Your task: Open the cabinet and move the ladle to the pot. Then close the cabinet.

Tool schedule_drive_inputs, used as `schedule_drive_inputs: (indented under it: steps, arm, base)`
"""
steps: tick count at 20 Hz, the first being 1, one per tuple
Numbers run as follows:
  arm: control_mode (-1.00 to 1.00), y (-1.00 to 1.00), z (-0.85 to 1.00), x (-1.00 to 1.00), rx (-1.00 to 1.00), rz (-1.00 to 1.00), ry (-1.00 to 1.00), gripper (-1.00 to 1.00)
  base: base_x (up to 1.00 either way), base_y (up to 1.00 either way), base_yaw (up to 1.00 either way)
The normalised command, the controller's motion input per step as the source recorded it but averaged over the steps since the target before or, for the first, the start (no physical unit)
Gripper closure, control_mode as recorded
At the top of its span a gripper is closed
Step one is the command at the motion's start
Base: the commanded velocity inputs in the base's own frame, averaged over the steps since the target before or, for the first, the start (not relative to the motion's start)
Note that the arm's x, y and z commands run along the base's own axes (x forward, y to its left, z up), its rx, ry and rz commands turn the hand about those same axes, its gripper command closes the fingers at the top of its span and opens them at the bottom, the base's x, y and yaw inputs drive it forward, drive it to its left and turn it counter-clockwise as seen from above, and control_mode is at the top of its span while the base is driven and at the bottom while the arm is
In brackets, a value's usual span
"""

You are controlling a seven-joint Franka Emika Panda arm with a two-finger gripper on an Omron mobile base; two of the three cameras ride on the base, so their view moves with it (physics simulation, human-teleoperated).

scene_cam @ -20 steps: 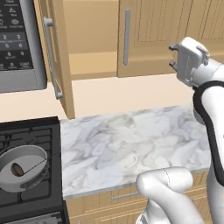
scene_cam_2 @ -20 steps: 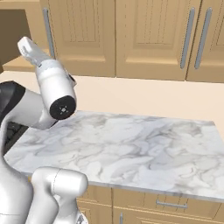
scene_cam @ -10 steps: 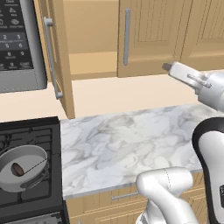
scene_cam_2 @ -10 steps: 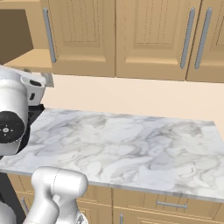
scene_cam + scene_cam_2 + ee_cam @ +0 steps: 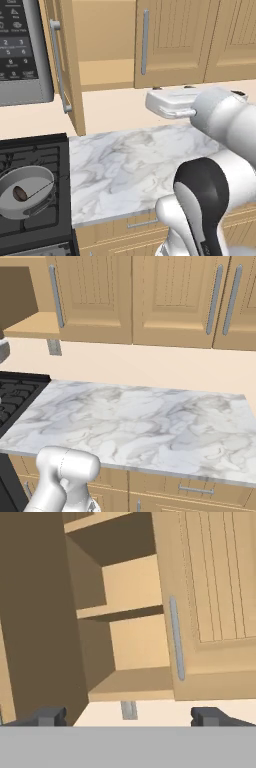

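You have the ladle (image 5: 31, 190) lying in the pot (image 5: 26, 198) on the stove (image 5: 35, 165), so only the closing step is left; the cabinet (image 5: 150, 45) stands with its left door (image 5: 67, 65) swung out beside the microwave (image 5: 22, 50); the gripper (image 5: 128, 716) is empty, fingertips (image 5: 50, 716) spread wide, facing the bare shelves; next, you need to get behind that door's outer face and push it shut.
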Motion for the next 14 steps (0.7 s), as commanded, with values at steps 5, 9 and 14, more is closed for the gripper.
schedule_drive_inputs:
  steps: [5, 9, 14]
  arm:
    - [-1.00, 0.55, -0.01, -0.22, -0.21, -0.24, 0.03, -1.00]
    - [-1.00, 0.51, -0.19, 0.00, -0.18, -0.20, 0.00, -1.00]
    - [-1.00, 0.57, -0.49, 0.00, -0.20, -0.13, -0.06, -1.00]
  base:
    - [0.00, 0.00, 0.00]
    - [0.00, 0.00, 0.00]
    - [0.00, 0.00, 0.00]
